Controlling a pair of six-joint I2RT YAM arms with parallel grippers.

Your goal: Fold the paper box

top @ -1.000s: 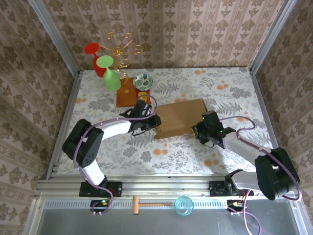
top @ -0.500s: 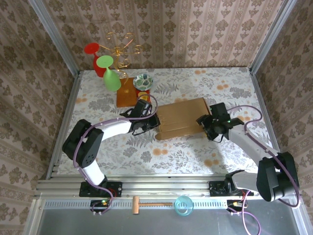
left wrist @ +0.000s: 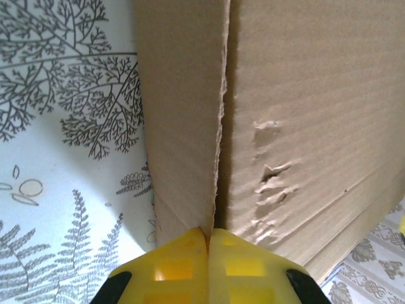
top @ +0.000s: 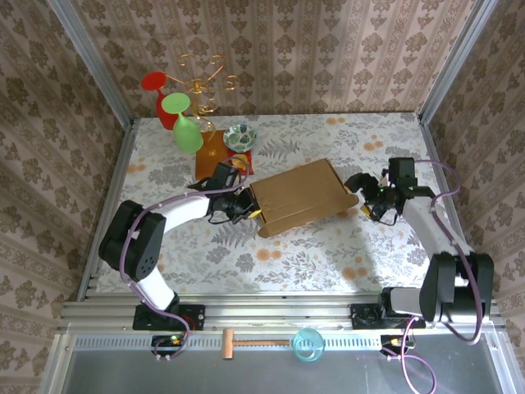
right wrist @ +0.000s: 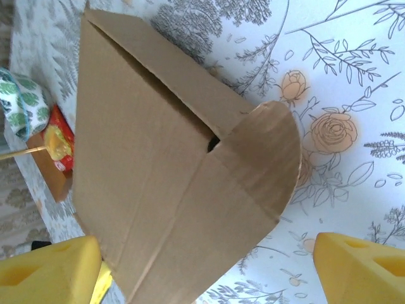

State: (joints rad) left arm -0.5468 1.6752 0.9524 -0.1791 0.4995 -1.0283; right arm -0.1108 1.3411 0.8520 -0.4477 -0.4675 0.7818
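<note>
Top view: the paper box (top: 302, 197) is lying mid-table on the floral cloth (top: 369, 263), closed up and skewed, with its far-right corner sitting higher in frame. The left gripper (top: 248, 210) is sitting on the box's left edge. The right gripper (top: 362, 197) is hovering just beside the box's right end, jaws spread, a gap showing between it and the cardboard. A wooden board (top: 215, 161) is lying just behind the box's left corner, with a patterned bowl (top: 240, 137) at its far edge. A green glass (top: 187, 131), a red glass (top: 160, 98) and a gold wire stand (top: 205, 78) are standing in the far-left corner.

Left wrist: the yellow fingers (left wrist: 237, 269) are pressing together, pinching the box's (left wrist: 304, 101) edge where a cardboard seam is running straight into them. The panel to the right is looking dented and scuffed.

Right wrist: the yellow fingers (right wrist: 47, 272) are standing wide apart at the bottom corners, gripping nothing. The box (right wrist: 145, 158) is lying ahead between them, its rounded flap (right wrist: 262, 149) pointing right. The bowl (right wrist: 19, 104) and board (right wrist: 54, 174) are showing at the left.
</note>
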